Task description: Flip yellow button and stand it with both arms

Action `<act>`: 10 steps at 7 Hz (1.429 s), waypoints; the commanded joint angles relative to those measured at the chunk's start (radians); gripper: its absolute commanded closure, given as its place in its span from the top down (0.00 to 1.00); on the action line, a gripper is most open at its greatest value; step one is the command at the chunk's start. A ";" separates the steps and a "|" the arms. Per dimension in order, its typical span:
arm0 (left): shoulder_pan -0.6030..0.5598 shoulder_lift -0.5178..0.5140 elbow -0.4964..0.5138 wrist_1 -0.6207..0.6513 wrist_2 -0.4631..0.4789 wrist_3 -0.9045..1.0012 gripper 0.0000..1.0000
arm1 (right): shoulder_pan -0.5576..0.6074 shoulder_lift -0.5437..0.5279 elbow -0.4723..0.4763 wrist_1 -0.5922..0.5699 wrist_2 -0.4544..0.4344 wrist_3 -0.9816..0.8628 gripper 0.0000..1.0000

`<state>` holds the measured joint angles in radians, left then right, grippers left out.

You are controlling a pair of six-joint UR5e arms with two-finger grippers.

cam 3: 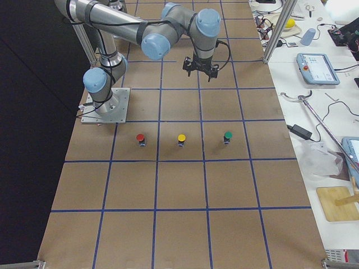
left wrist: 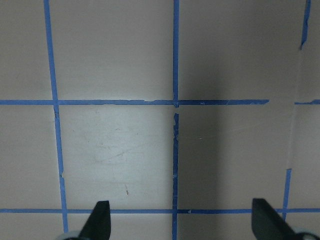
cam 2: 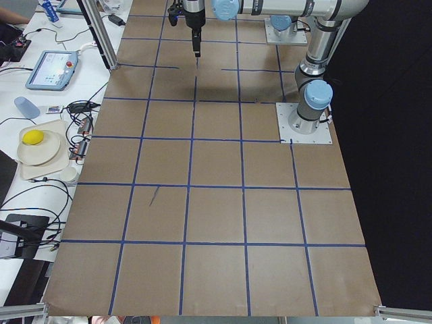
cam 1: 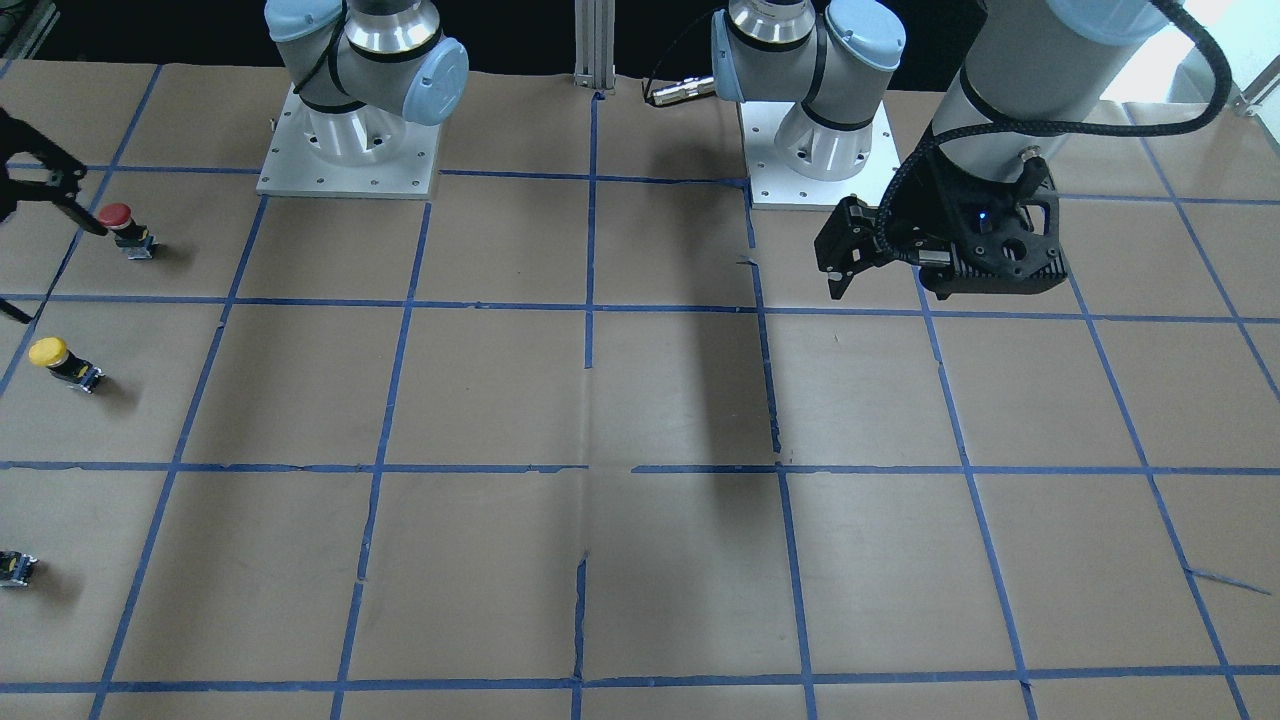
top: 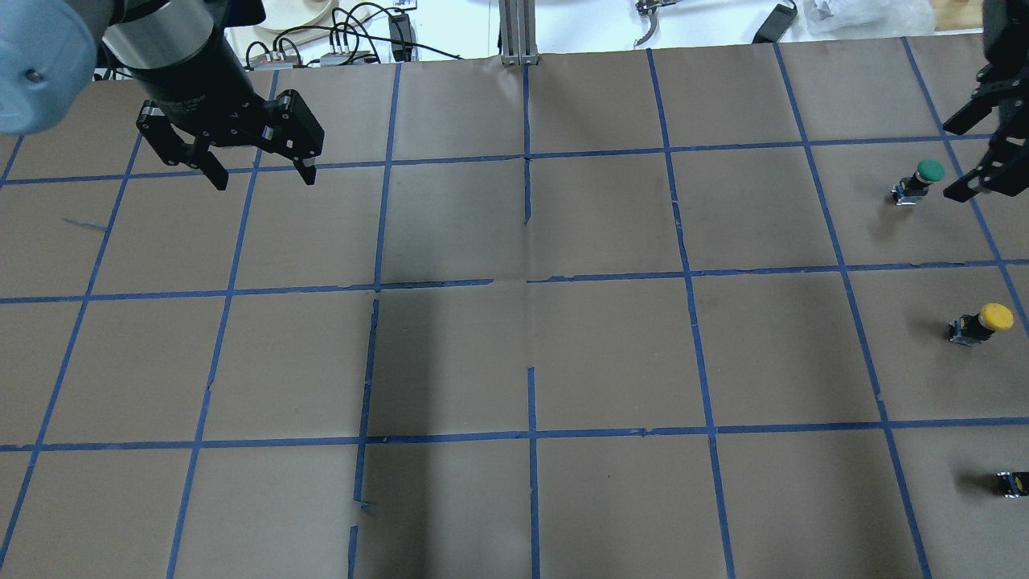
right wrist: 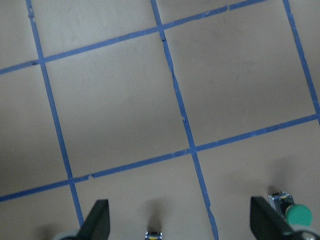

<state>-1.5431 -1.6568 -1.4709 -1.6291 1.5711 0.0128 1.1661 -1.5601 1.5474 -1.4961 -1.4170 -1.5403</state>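
My left pincer [top: 263, 178] hangs above the tabletop [top: 603, 354] with its jaws spread wide and nothing between them; its wrist camera shows only brown paper and blue tape lines beneath the two fingertips; in the overhead view it sits toward 10 o'clock of the frame. My right pincer [top: 951, 161] is likewise gaping and empty, up at 2 o'clock of that same view, held above the surface rather than on it; the green button [top: 924, 175] shows just off its 9 o'clock there; in the right wrist view that green cap lies beside one fingertip at 5 o'clock of the frame, untouched. The yellow button [top: 981, 323] is at the 3 o'clock edge of the overhead view, at 5 o'clock of the green one, well apart from the left pincer and not touched by the right; from the right-side camera it looks to be standing on its boxy body, cap up, in the middle of a row of three; the red button [cam 1: 122, 228] is the third, at 1 o'clock of the yellow in the front-facing view; each of the three occupies its own taped square.
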 commanded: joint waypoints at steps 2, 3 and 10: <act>0.000 -0.003 0.006 0.000 0.000 0.000 1.00 | 0.222 -0.043 0.000 0.040 -0.091 0.472 1.00; 0.000 -0.001 0.014 0.000 0.001 0.000 1.00 | 0.234 -0.044 0.000 0.045 -0.092 0.564 1.00; 0.000 -0.003 0.017 -0.002 0.003 -0.002 1.00 | 0.451 0.020 -0.053 -0.034 -0.163 1.556 0.99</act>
<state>-1.5432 -1.6576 -1.4609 -1.6294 1.5726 0.0119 1.6003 -1.5554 1.5071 -1.4737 -1.5851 -0.1109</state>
